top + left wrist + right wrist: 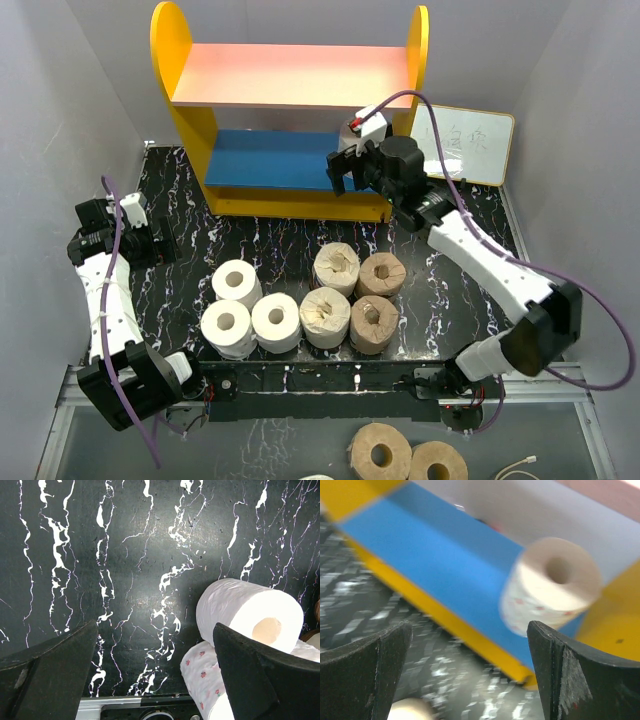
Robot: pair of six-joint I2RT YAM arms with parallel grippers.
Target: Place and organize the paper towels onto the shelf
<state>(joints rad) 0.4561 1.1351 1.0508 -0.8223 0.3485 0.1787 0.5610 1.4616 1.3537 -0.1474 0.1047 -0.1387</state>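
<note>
The shelf (300, 75) stands at the back of the table, with a pink upper board and a blue lower board (435, 565). My right gripper (345, 172) hovers open at the right end of the lower board. In the right wrist view a white paper towel roll (550, 585) rests on the blue board by the yellow side panel, beyond my open right gripper (467, 640) and free of it. Three white rolls (237, 283) and several tan rolls (337, 268) cluster on the table. My left gripper (165, 245) is open and empty at the left, near the white rolls (250, 615).
A small whiteboard (470, 145) leans at the back right behind the right arm. Two more tan rolls (383, 455) lie below the table's near edge. Grey walls close in both sides. Black marbled tabletop (190, 200) shows between the left gripper and the shelf.
</note>
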